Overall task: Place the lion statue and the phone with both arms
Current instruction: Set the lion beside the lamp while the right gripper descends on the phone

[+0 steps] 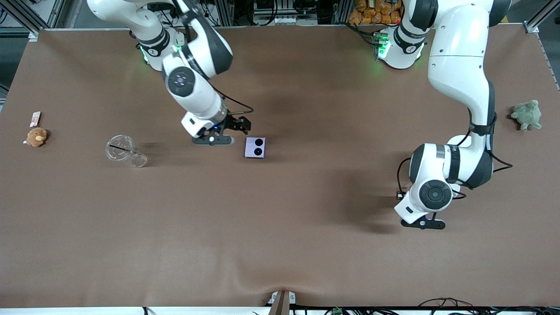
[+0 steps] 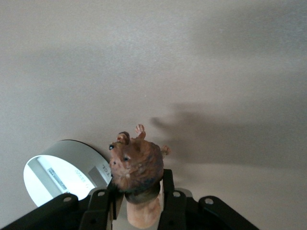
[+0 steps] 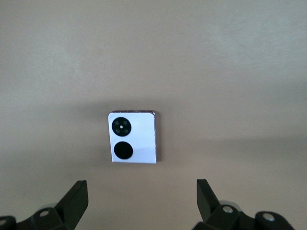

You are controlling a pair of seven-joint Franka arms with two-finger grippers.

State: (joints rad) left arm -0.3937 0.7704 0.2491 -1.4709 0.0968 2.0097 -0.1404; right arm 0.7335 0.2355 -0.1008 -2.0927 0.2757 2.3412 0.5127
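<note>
Left gripper (image 2: 138,203) clamped on the lion statue (image 2: 135,167), seemingly above a white stand (image 2: 62,172), right gripper (image 3: 139,201) spread wide, empty, over the table beside the phone (image 1: 255,147).

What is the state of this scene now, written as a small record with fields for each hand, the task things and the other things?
left hand: shut on the lion statue, up over the table toward the left arm's end
right hand: open, beside the phone, not touching it
phone: flat on the table, camera circles facing up
white round stand: seen below the left hand in the left wrist view
brown plush toy: at the right arm's end
green plush turtle: at the left arm's end
clear cup: lying near the right arm
</note>
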